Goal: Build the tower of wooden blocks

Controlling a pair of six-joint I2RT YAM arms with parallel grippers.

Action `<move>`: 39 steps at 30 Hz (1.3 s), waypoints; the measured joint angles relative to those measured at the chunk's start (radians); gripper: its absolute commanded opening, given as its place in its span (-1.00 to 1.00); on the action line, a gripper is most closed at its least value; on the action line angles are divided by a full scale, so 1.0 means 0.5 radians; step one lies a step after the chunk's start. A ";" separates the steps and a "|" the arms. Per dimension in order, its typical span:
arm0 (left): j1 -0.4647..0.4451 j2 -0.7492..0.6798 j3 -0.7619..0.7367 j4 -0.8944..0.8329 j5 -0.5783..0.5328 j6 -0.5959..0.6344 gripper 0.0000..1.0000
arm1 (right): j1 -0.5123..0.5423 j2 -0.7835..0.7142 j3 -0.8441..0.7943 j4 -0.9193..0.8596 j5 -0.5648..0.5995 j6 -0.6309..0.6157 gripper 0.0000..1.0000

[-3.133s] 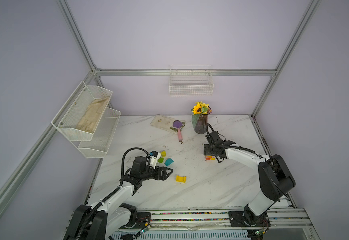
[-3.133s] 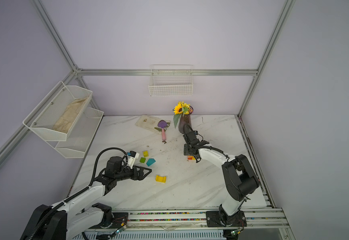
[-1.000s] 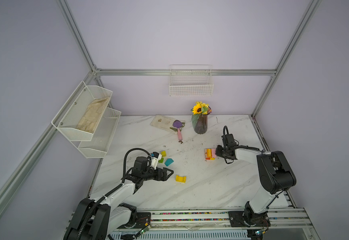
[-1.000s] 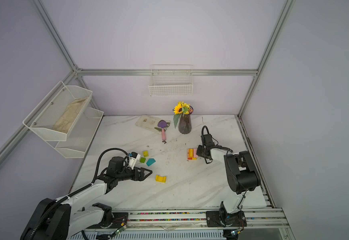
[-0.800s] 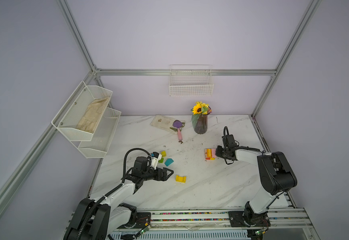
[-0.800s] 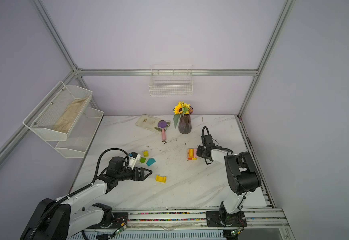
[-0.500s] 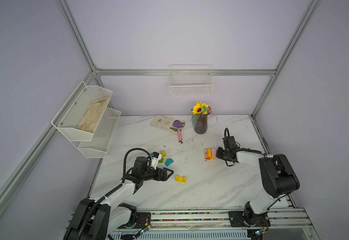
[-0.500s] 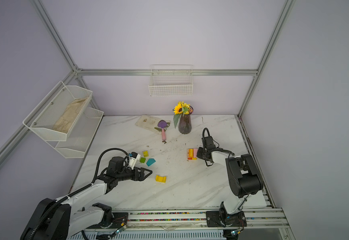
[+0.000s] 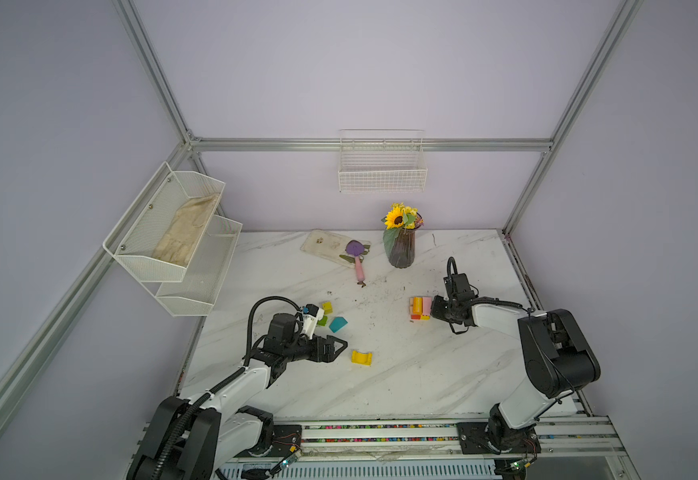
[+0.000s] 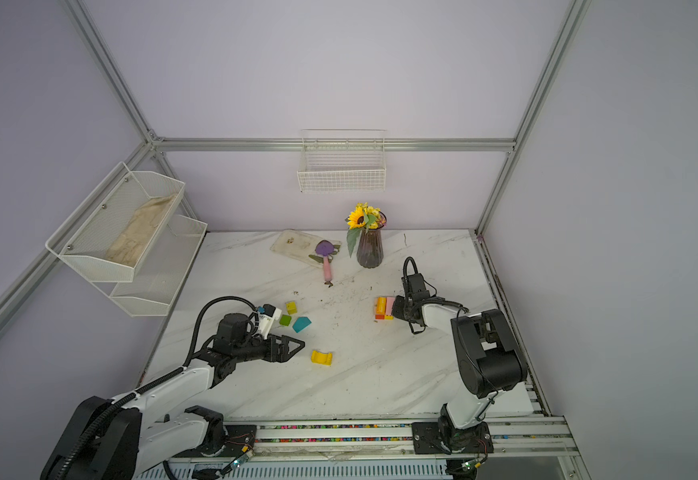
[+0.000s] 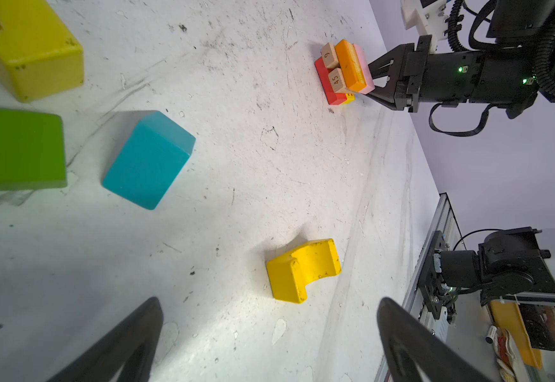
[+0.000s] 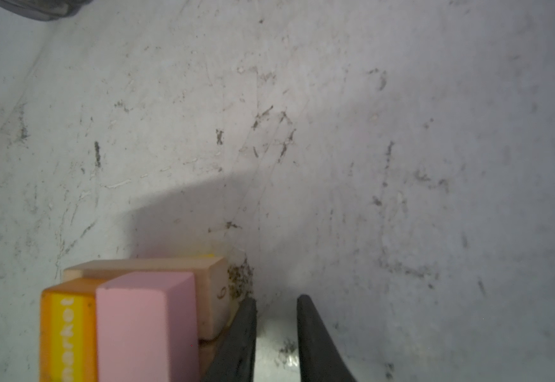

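- Tower point(image 9: 419, 307): stood right of centre on the marble table point(image 9: 401, 374), in front of the sunflower vase point(image 9: 400, 253) and well apart from it.
- Make-up of the tower: a red slab point(image 11: 333, 98) and a small yellow block point(image 11: 350, 97) at the base. Two tan numbered blocks point(image 11: 335, 79) lay side by side on the red. An orange bar point(image 11: 347, 63) and a pink bar point(image 12: 144, 327) lay side by side on top.
- Right side: your right gripper point(image 12: 276, 297) reached in from the right, level with the tower's side and next to the pink bar. Its fingers point(image 12: 236, 344) were drawn almost together, with a narrow slit of bare table between them and nothing pinched. One finger lay against the tower's edge.
- Left side: your left gripper point(image 9: 337, 348) hung low over the table, well apart from the tower. Its jaws were spread wide and held nothing.
- Loose pieces: the yellow arch point(image 9: 361, 357) lay just ahead of your left gripper, apart from it. The teal block point(image 9: 337, 324), green block point(image 9: 322, 321) and yellow cube point(image 9: 327, 307) lay near one another behind that gripper.
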 measured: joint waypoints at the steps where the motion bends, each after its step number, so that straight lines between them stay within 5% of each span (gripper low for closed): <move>1: 0.000 0.000 0.000 0.001 0.000 0.000 1.00 | 0.006 -0.007 -0.005 -0.006 -0.002 0.002 -0.49; 8: 0.000 0.000 0.000 0.000 0.000 0.000 1.00 | 0.023 -0.021 -0.011 -0.042 0.027 0.016 -0.48; 15: 0.000 0.000 0.000 0.000 0.000 0.000 0.99 | 0.024 -0.099 -0.011 -0.130 0.143 0.034 -0.28; 39: 0.000 -0.010 0.000 0.001 0.000 0.000 0.99 | 0.024 0.108 0.174 -0.151 0.198 0.038 -0.33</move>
